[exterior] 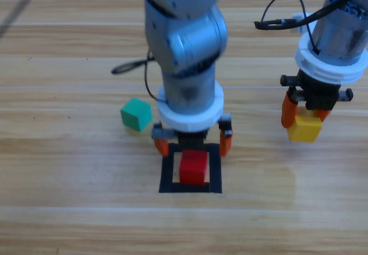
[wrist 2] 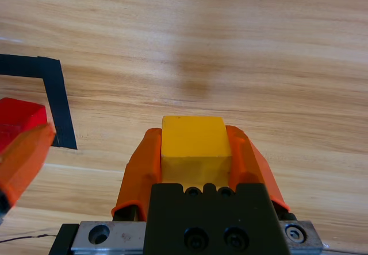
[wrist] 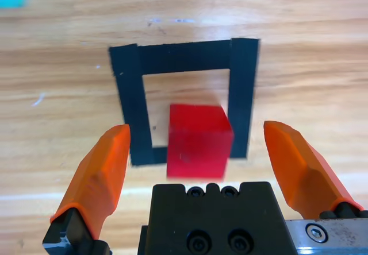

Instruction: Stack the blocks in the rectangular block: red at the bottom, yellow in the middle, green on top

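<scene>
Wooden table (exterior: 69,180) under me, three cubes on show — one red cube (exterior: 192,167) inside the black tape frame (exterior: 215,169), my left gripper (exterior: 192,143) spread wide above it. Right gripper (exterior: 305,114) clamps the yellow cube (exterior: 304,127), right of the frame. Green cube (exterior: 136,115) sits far-left — alone.

The wooden table (exterior: 69,169) fills all three views, and none of its edges shows. Its top is light brown wood with a fine grain. In the high view the boards run from left to right, with thin pale seams (exterior: 69,86) between them, and a slightly darker patch (exterior: 282,180) lies on the wood toward the lower right. The left wrist view shows a short pale scratch (wrist: 37,99) and some small dark specks (wrist: 152,20). The right wrist view shows a faint darker smudge (wrist 2: 195,77) on the boards.
</scene>
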